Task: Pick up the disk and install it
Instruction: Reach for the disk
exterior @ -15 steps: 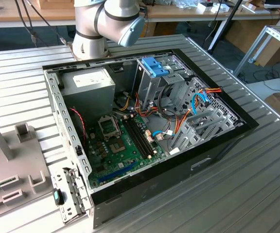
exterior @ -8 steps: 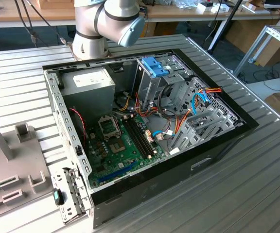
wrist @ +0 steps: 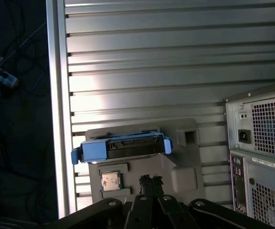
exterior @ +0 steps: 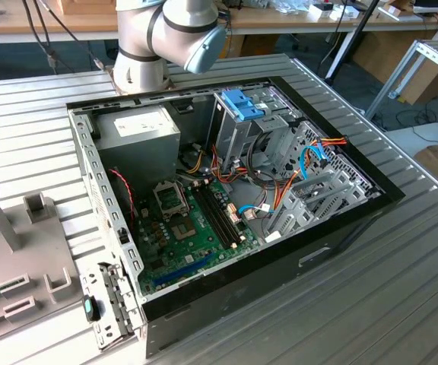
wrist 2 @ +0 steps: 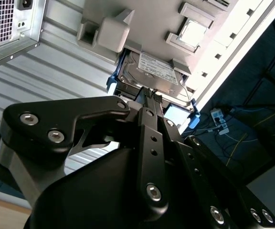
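A ribbed metal table [exterior: 401,304] carries two things. An open computer case [exterior: 242,285] sits mid-table; a grey fixture [exterior: 21,262] lies beside it.

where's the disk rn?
In the first wrist view the disk sits on the grey fixture on the slatted table, next to a chip, apart from the case's rear.

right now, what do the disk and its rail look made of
Disk: probably metal, going by the dull grey sheen on its flat face. Rail: likely plastic, bright blue with an even, moulded look.
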